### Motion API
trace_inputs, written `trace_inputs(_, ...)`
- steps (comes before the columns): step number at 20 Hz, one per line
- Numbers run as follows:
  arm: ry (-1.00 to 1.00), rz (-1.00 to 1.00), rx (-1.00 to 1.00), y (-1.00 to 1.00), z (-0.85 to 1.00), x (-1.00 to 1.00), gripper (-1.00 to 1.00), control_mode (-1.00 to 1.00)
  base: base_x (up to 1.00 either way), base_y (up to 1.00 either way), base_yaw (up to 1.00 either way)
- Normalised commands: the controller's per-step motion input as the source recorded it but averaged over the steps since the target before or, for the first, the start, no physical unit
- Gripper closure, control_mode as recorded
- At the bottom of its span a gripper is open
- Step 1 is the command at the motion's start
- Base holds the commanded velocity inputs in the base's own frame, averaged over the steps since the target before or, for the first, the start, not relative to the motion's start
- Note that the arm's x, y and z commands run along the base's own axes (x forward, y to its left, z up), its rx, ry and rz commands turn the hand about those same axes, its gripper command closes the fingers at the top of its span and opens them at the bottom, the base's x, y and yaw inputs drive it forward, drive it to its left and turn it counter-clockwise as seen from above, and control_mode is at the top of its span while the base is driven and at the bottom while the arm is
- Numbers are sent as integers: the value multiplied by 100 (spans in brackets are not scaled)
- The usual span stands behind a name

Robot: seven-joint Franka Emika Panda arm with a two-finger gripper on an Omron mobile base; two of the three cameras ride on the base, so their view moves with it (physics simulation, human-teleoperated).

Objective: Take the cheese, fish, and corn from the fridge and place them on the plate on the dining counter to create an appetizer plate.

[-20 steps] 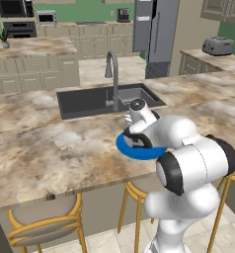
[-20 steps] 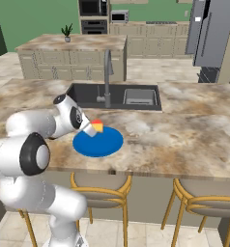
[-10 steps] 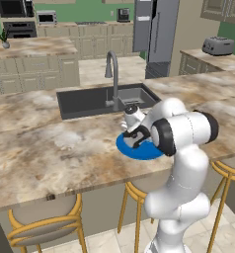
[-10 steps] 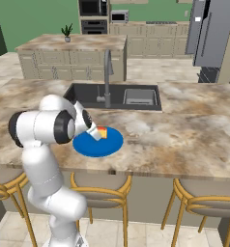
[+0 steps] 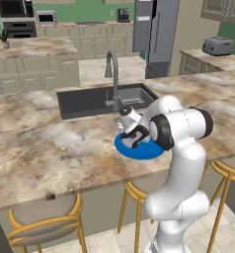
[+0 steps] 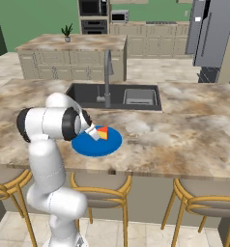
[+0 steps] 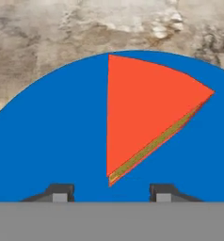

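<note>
Cheese [image 7: 142, 113] is lying flat on the plate [image 7: 52, 141], wedge face up, tip pointing back toward the gripper [image 7: 109, 192]. Fingertips [image 7: 60, 192] stand spread apart with the wedge tip between and just ahead of them, blue plate visible on both sides, so nothing is pinched. Reads as a release: cheese resting on the plate, not hanging from the gripper.

In the right base view the cheese [image 6: 102, 132] sits on the plate [image 6: 109, 144], a little toward the sink [image 6: 131, 96] side of centre, with the gripper [image 6: 93, 133] just beside it on the arm side. That leaves most of the blue surface bare, sensible since fish and corn need room too. Plate sits near the front edge of the desk [image 6: 184, 135], between sink and stools.

From the left base view the forearm covers much of the plate [image 5: 139, 150], and I can't tell whether the fingertips are clear of the cheese or touching it.

Fridge [image 6: 211, 34] is well apart, across the kitchen. Judging by the plate, one of three items is done; the next move is probably to retract straight up to avoid nudging the wedge.
</note>
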Motion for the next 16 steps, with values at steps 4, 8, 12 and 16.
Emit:
trace_inputs(4,-6,-2,-4,0,91,-93,-100,-100,0,0,0)
trace_inputs(8,-19,0,-6,-2,100,-100,-100,-100,0,0,0)
trace_inputs(12,-30,3,-4,-37,100,-100,-100,-100,0,0,0)
trace_inputs(16,-24,12,-3,-23,100,-100,-100,-100,0,0,0)
